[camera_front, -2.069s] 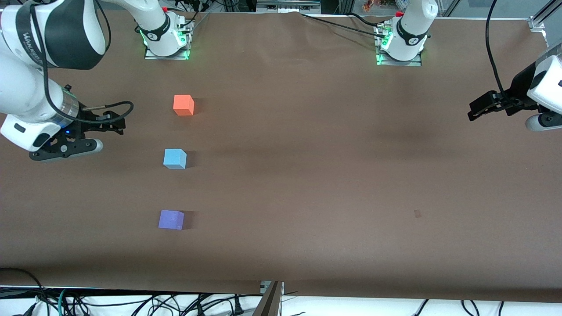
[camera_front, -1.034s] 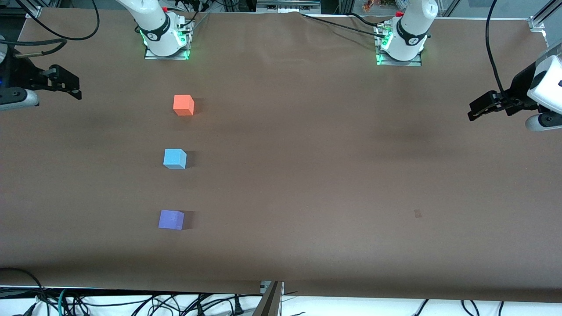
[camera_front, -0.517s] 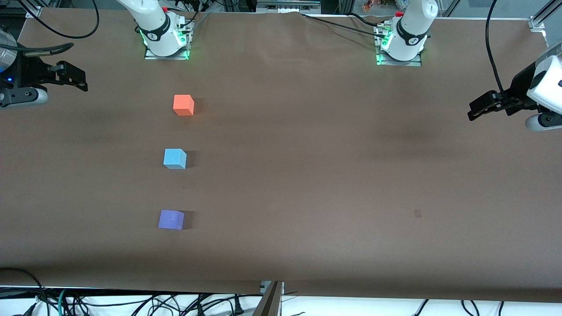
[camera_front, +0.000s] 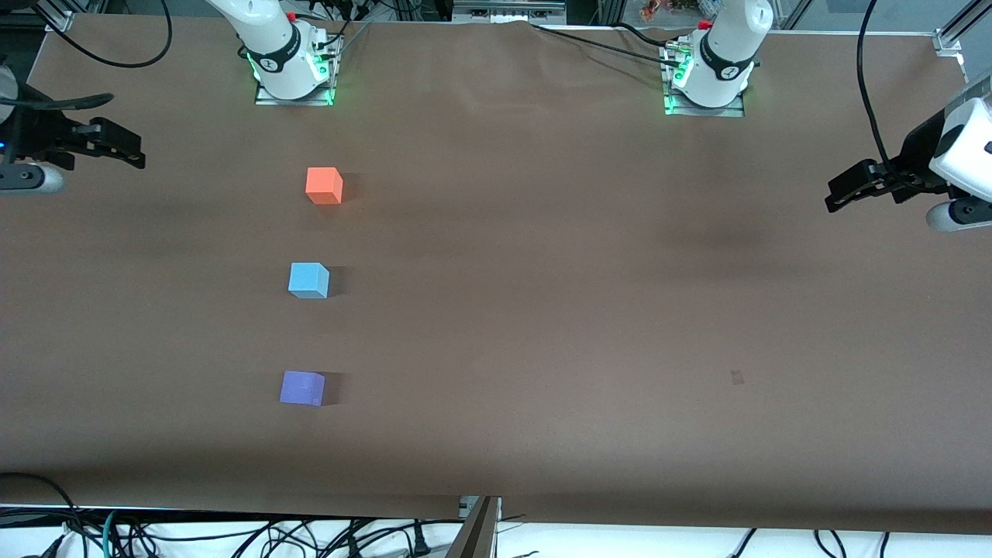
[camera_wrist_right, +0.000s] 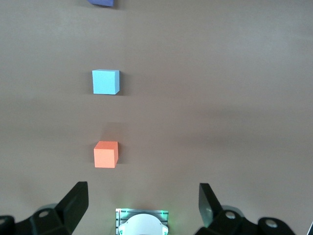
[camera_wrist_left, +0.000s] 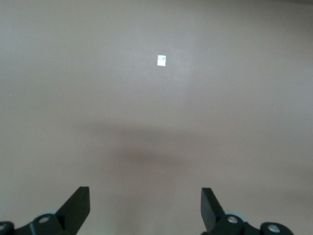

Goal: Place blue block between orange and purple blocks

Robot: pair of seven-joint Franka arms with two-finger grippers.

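The orange block (camera_front: 324, 186), the blue block (camera_front: 308, 280) and the purple block (camera_front: 302, 388) lie in one line on the brown table, apart from each other. The blue one is in the middle and the purple one is nearest the front camera. My right gripper (camera_front: 124, 147) hangs open and empty over the right arm's end of the table, well clear of the line. Its wrist view shows the orange block (camera_wrist_right: 105, 154), the blue block (camera_wrist_right: 105, 82) and an edge of the purple block (camera_wrist_right: 101, 2) past the open right gripper (camera_wrist_right: 143, 200). My left gripper (camera_front: 837, 194) waits open over the left arm's end of the table; its wrist view shows the left gripper (camera_wrist_left: 145, 205) above bare table.
The two arm bases (camera_front: 293, 74) (camera_front: 707, 81) stand along the table's edge farthest from the front camera. A small pale mark (camera_front: 737, 377) lies on the cloth toward the left arm's end, seen as a white patch (camera_wrist_left: 162, 60). Cables hang under the table's near edge.
The right arm has drawn back from beside the blocks to its end of the table, then only shifted slightly. The three blocks and the left arm have not moved.
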